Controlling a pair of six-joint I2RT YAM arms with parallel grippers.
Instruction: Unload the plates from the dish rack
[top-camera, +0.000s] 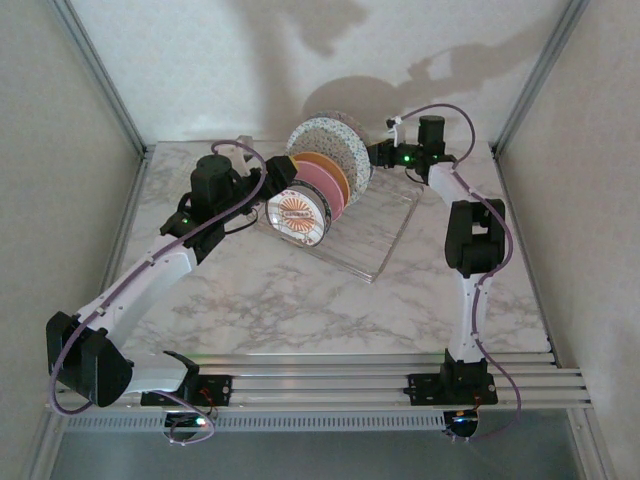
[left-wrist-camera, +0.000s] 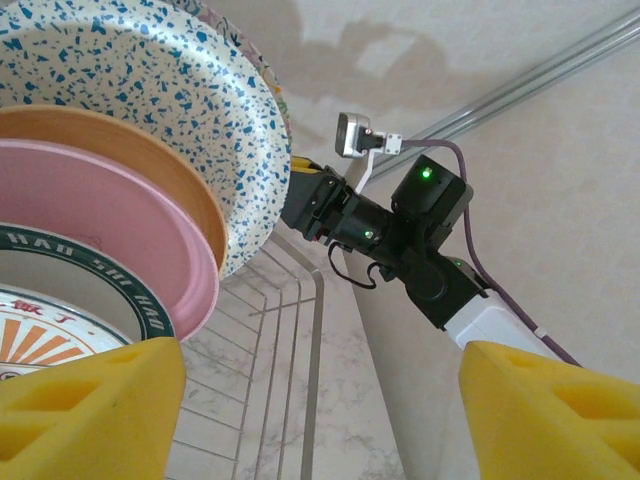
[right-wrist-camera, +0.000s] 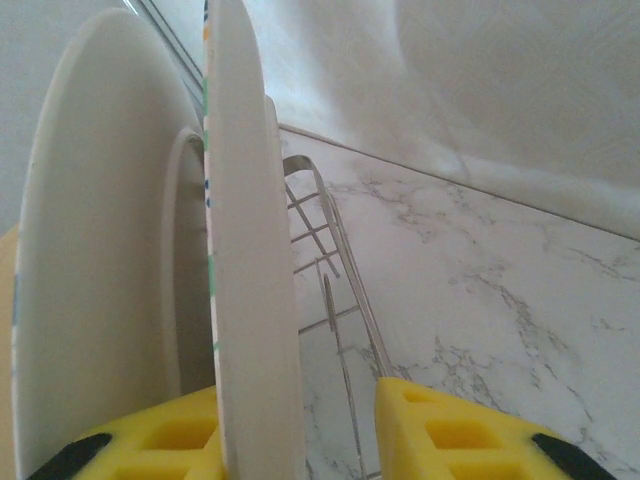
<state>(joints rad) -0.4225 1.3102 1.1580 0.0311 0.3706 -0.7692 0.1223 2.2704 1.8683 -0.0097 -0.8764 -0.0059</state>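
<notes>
- Standing on edge in the dish rack (top-camera: 392, 238), all six plates sit in a row between its tines, and the rack lies on the marbled bench (top-camera: 300, 305) toward the far side.
- From back to front the row runs: a speckled plate with multicolour flecks (top-camera: 347, 120), a speckled plate with blue flecks (top-camera: 325, 148), the orange plate (top-camera: 324, 169), the pink plate (top-camera: 327, 190), a white plate with a dark green lettered rim and the small white emblem plate (top-camera: 297, 215).
- The right gripper (top-camera: 375, 153) reaches in from the right side of the rack at the rearmost plate's edge.
- Its wrist view shows that plate's rim (right-wrist-camera: 255, 300) edge-on between the jaws of the right gripper (right-wrist-camera: 300, 435). They are apart and straddle the rim; the finger on the right of that view (right-wrist-camera: 450, 430) stands clear of the plate, with rack wire (right-wrist-camera: 340, 290) visible in the gap.
- Whether the other finger (right-wrist-camera: 150, 445) touches the plate I cannot tell.
- The left gripper (top-camera: 280, 185) hangs just beside the front of the row, near the white emblem plate.
- In its wrist view the jaws of the left gripper (left-wrist-camera: 320, 420) are wide apart with nothing between them, and the plates rise to the left above one yellow finger (left-wrist-camera: 90, 410).
</notes>
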